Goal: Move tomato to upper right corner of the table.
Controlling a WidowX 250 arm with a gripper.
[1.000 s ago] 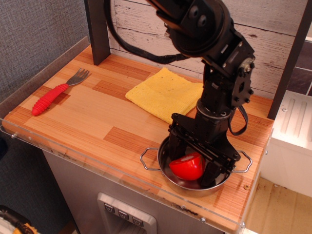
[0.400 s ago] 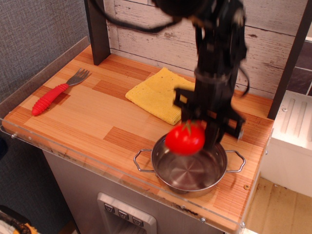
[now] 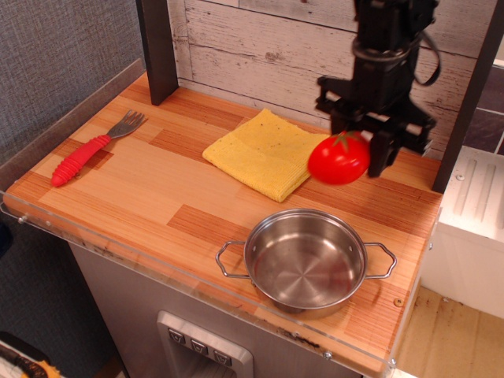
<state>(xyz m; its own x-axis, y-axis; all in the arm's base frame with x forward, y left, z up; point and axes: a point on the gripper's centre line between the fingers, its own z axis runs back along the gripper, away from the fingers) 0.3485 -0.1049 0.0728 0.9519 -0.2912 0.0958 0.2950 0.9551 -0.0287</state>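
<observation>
The glossy red tomato [image 3: 339, 158] with its small green stem hangs in the air over the back right part of the wooden table [image 3: 142, 189]. My gripper [image 3: 356, 151] is shut on the tomato, gripping it from above, with black fingers [image 3: 378, 153] on either side. The tomato is above the bare wood to the right of the yellow cloth and beyond the steel pot. The arm comes down from the top of the view in front of the white plank wall.
An empty steel pot [image 3: 305, 260] with two handles stands at the front right. A folded yellow cloth [image 3: 264, 151] lies at the back middle. A fork with a red ribbed handle [image 3: 88, 150] lies at the left. A dark post [image 3: 158, 51] stands at the back left.
My gripper has lifted the tomato out of the pot and carried it up and back to the right. The pot now stands empty.
</observation>
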